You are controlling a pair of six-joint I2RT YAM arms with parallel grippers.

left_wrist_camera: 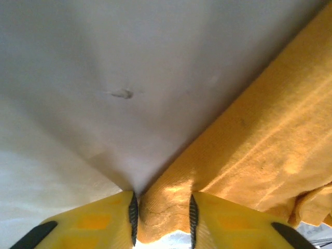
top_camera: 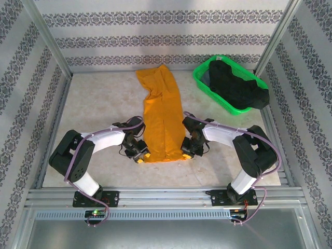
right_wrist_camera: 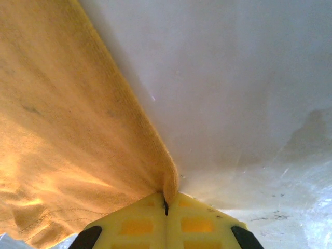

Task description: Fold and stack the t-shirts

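1. The green basket [top_camera: 199, 78] sits in the far right corner of the table [top_camera: 98, 104]. The black t-shirt [top_camera: 238, 88] is heaped inside it and spills over its right rim.
2. My left claw [top_camera: 140, 154] is at the near left corner of the orange t-shirt [top_camera: 161, 114]. In my left wrist view that corner lies between my fingers [left_wrist_camera: 104, 223], which stand a little apart with cloth reaching both pads. I cannot tell whether they are gripping it.
3. Left of the orange shirt the table is bare all the way to the left frame rail [top_camera: 52, 114].
4. My right claw [top_camera: 187, 153] is at the shirt's near right corner. It is clenched on the hem, and the folded edge runs straight into the seam between my fingers [right_wrist_camera: 202, 223].
5. Between the shirt's right edge and the basket there is a strip of bare table. There is more open surface near my right arm.
6. The orange shirt lies as a long narrow strip in the middle of the table. Its long axis runs from the near side to the far wall. The far end bends slightly left and the near hem lies between my two claws.
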